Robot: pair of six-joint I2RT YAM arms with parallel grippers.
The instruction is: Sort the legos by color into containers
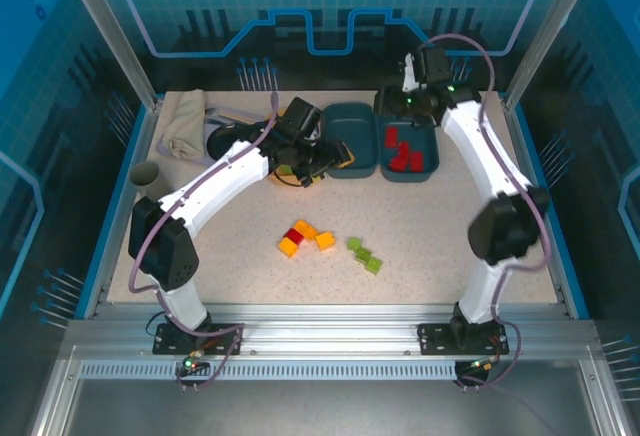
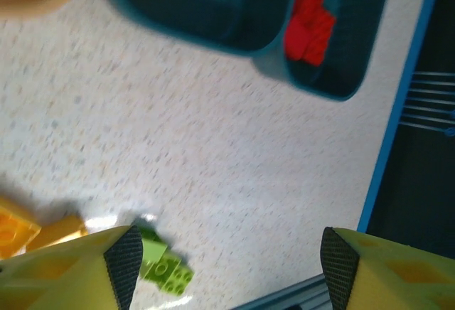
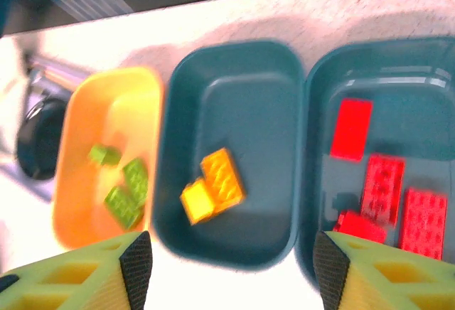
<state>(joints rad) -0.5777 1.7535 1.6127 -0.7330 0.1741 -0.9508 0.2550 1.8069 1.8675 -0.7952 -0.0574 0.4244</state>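
Left gripper (image 2: 231, 260), wrist view: jaws wide, nothing between them; lime legos (image 2: 167, 271) lie on the table (image 2: 234, 146) near one fingertip.

Right gripper (image 3: 232, 267), wrist view: jaws apart, empty (above the tubs). Green legos (image 3: 124, 185) sit in the orange-yellow tub (image 3: 106, 111), yellow legos (image 3: 213, 185) in the middle teal tub (image 3: 242, 104), and red legos (image 3: 384, 189) in the end teal tub (image 3: 426, 111).

Top view: loose legos (image 1: 300, 236) lie mid-table, well apart from the tubs.

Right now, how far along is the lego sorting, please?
Done: red bricks sit in the right teal tub, two orange bricks in the middle teal tub, three green bricks in the orange tub. In hand: nothing; left fingers and right fingers open, empty. Left on the table: one red lego, three orange legos, three green legos.
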